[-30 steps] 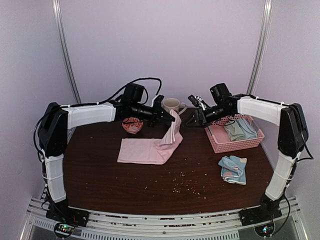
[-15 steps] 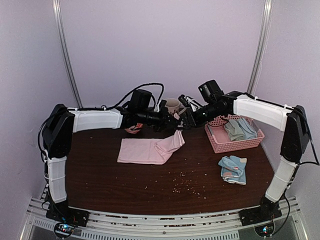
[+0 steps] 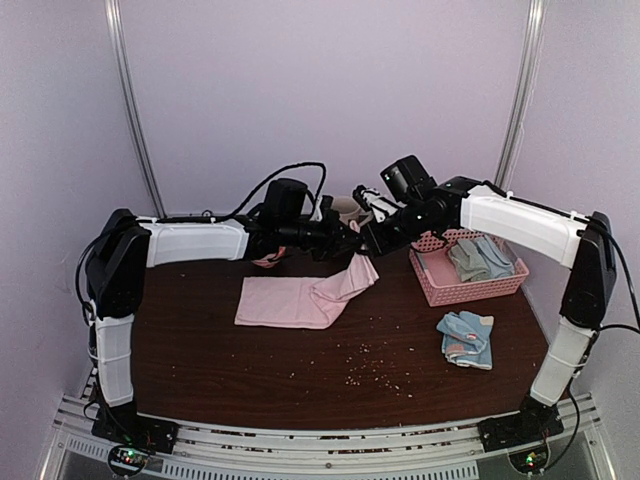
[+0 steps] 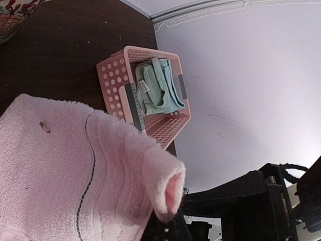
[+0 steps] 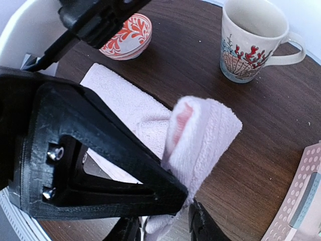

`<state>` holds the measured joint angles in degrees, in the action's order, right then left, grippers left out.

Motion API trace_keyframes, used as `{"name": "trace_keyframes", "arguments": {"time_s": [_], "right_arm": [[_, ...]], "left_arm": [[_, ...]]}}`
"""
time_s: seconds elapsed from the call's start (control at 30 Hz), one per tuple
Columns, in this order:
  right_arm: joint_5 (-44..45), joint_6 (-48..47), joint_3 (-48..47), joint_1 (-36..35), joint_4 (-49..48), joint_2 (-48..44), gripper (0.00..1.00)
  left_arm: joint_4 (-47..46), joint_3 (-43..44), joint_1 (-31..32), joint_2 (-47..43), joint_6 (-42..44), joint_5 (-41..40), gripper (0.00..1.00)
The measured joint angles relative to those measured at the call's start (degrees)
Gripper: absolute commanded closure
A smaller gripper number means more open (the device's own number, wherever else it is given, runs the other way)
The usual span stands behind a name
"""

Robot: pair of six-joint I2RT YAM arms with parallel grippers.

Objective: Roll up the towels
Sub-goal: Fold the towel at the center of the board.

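Observation:
The pale pink towel (image 3: 285, 300) lies flat on the dark table, its right end raised. My left gripper (image 3: 348, 240) is shut on that raised, folded end (image 4: 168, 186), pinching it at the tip (image 4: 173, 221). My right gripper (image 3: 372, 238) has come in from the right. Its fingers (image 5: 163, 228) stand apart on either side of the same end (image 5: 200, 130), with a sliver of table still showing beside one finger. A light blue patched towel (image 3: 467, 338) lies folded at the right. Sage green and pale blue towels (image 3: 480, 258) sit in the basket.
The pink lattice basket (image 3: 465, 290) stands at the right rear, also in the left wrist view (image 4: 118, 88). A flowered mug (image 5: 248, 42) and a red-patterned bowl (image 5: 125, 37) stand at the back behind the grippers. Crumbs (image 3: 365, 365) dot the table's middle.
My right arm has swung left to the towel's raised end and its jaws have narrowed around it. The left gripper has carried that end slightly right and stays shut.

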<state>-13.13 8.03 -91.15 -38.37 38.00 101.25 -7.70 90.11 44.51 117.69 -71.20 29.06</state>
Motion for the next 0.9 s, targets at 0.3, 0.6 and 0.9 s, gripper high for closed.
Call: {"name": "trace_keyframes", "arguments": {"time_s": [0.3,0.6,0.9], "right_arm": [[1.16,0.98,-0.04,0.02,-0.48,1.40,0.78],[0.31,1.18,-0.33,1.01,-0.46,2.16,1.00],[-7.54,-3.43,0.00,13.33,1.70,0.63,1.00]], "left_arm": [[0.04,0.00,0.02,0.00,-0.90,-1.07,1.00],[-0.11,-0.39,-0.15,-0.09,0.02,-1.51,0.63],[10.73,-11.67,-5.51,-12.07,16.94,-1.16,0.71]]}}
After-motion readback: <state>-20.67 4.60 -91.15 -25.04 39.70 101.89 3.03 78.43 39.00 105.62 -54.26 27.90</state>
